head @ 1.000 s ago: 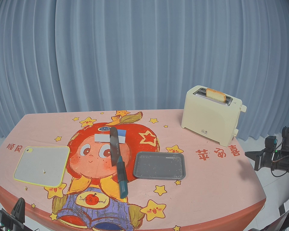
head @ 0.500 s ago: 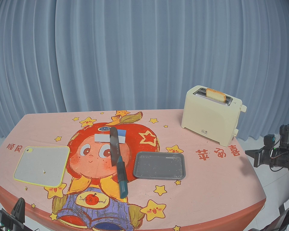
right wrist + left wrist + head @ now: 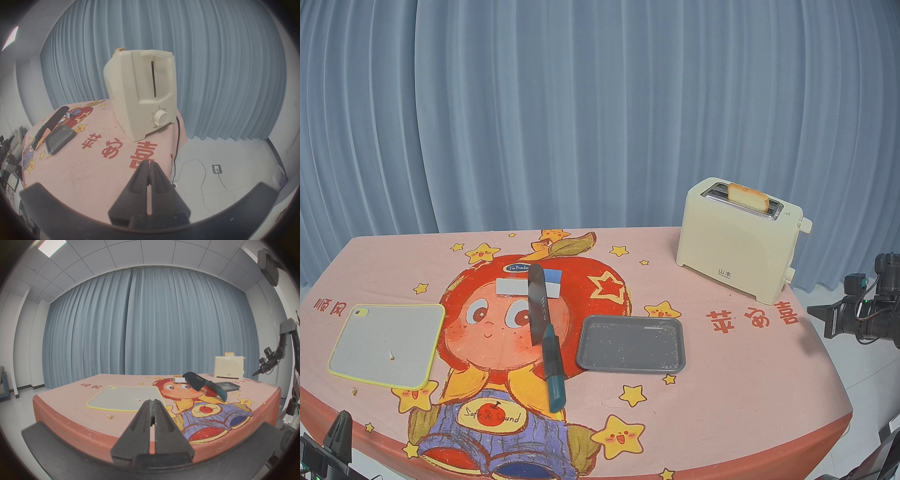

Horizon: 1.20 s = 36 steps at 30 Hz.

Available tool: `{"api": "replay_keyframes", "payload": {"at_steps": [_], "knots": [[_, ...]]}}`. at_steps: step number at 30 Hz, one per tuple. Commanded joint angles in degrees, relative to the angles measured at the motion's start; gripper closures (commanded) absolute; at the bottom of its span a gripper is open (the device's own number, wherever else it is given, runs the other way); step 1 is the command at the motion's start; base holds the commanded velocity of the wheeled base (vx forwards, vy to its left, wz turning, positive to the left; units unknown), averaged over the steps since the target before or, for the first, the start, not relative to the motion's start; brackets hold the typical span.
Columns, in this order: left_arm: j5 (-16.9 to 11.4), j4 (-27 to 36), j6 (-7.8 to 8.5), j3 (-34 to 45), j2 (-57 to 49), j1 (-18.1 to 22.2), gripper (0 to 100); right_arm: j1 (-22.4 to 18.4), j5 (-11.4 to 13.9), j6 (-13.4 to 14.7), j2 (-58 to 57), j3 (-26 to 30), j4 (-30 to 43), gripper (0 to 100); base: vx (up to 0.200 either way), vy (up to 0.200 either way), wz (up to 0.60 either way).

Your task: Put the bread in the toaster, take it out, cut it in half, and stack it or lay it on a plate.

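Observation:
A cream toaster (image 3: 740, 240) stands at the table's far right, with a toasted bread slice (image 3: 748, 197) sticking up out of its slot. In the right wrist view the toaster (image 3: 142, 93) shows its lever slot and dial. My right gripper (image 3: 148, 167) is shut and empty, off the table's right edge at about the toaster's height; its tip (image 3: 814, 310) points toward the table. A knife (image 3: 545, 337) with a teal handle lies mid-table beside a grey tray (image 3: 631, 344). A cutting board (image 3: 385, 344) lies at the left. My left gripper (image 3: 152, 410) is shut, above table height at the near left edge.
A white and blue block (image 3: 528, 284) lies under the knife blade's far end. The toaster's black cord (image 3: 177, 140) hangs over the table's right edge to the floor. Blue curtains close off the back. Crumbs (image 3: 109, 416) lie near the cutting board.
My right gripper has moved a little beside the table's right edge. Nothing on the table has moved, and the left arm stays still.

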Motion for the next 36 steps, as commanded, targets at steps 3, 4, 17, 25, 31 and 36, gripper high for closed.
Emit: {"api": "replay_keyframes", "payload": {"at_steps": [3,4,17,25,31,36], "knots": [[0.0,0.0,-0.02,1.0,0.0,0.0,100,-0.1,0.1,1.5,4.0,-2.2,0.0,100,0.0,0.0,0.0],[0.0,0.0,-0.02,1.0,0.0,0.0,100,-0.1,0.1,2.4,4.4,-3.0,0.0,100,0.0,0.0,0.0],[0.0,-0.1,-0.02,1.0,0.0,0.0,100,1.6,0.0,10.6,6.5,-6.8,0.0,100,0.0,0.0,0.0],[-0.1,0.0,-0.02,1.0,0.1,0.0,100,1.5,-0.2,10.9,9.2,-8.2,0.0,100,0.0,0.0,0.0],[-0.1,-0.1,-0.02,1.0,0.0,0.0,100,1.0,-0.2,11.2,11.8,-10.5,-0.1,100,0.0,0.0,0.0],[0.0,-0.1,-0.02,1.0,0.0,0.0,100,1.3,-0.3,14.1,12.6,-12.1,-0.1,100,0.0,0.0,0.0]]}}
